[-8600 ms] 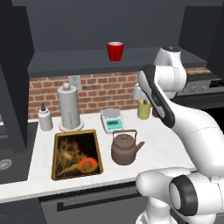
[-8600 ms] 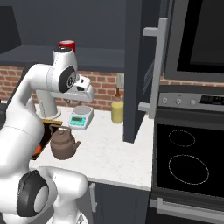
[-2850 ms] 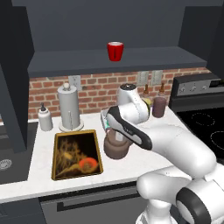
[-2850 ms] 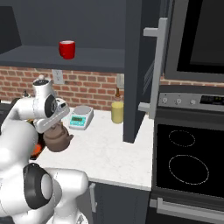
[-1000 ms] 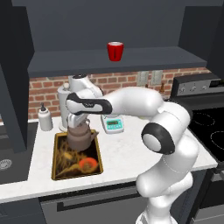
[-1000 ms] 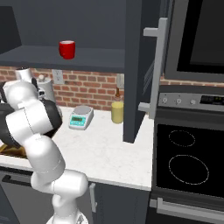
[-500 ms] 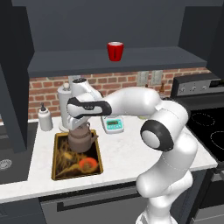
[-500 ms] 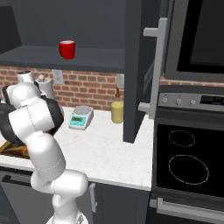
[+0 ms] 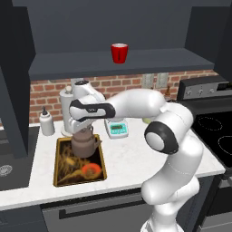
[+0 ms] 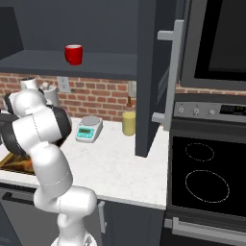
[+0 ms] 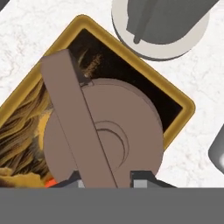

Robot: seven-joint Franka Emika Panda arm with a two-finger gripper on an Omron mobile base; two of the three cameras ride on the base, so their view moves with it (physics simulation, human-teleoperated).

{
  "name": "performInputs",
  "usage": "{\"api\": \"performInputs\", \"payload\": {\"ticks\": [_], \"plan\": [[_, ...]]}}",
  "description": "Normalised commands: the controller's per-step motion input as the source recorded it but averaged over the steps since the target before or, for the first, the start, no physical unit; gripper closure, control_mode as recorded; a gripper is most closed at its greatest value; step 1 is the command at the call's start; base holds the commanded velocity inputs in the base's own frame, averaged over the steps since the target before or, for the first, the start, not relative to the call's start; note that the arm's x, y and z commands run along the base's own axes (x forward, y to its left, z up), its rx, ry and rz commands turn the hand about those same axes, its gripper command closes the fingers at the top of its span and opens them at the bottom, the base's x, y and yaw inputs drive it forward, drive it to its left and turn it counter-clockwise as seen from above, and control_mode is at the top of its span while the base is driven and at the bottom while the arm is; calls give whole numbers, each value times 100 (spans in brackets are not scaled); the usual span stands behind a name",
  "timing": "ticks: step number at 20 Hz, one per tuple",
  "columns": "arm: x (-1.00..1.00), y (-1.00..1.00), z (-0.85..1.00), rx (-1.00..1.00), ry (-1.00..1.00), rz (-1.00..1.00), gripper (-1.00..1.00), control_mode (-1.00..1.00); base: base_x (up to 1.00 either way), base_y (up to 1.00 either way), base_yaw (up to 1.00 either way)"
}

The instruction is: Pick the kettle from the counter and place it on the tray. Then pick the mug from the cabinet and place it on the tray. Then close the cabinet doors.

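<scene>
While the kettle (image 9: pixel 85 144) sits on the tray (image 9: pixel 61 171), the claw (image 11: pixel 105 180) seemingly straddles its handle, grip unclear.

Kettle (image 9: pixel 86 144) now down on tray (image 9: pixel 61 174), end effector (image 11: pixel 105 177) seemingly loosening.

In the left base view the tray (image 9: pixel 60 174) lies on the desk (image 9: pixel 131 156) at lower left; the kettle (image 9: pixel 85 144) sits on the tray's far end; the scale (image 9: pixel 116 128) is to its right; the mug (image 9: pixel 119 53) stands on the cabinet (image 9: pixel 136 61) shelf, upper centre.
</scene>
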Motion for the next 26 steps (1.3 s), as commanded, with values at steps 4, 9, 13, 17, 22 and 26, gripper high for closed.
{"api": "performInputs", "payload": {"ticks": [4,9,13,17,22,26], "plan": [[-2,0,-6,0,0,-6,-100,-100,0,0,0],[-6,0,0,0,0,-5,-100,-100,0,0,0],[-23,0,3,0,0,-8,-100,-100,0,0,0],[-43,-6,31,0,-1,-13,-100,-100,0,0,0],[-37,-24,49,0,-6,-12,-100,-100,0,0,0],[-13,-18,47,0,-18,-7,-100,-100,0,0,0]]}}
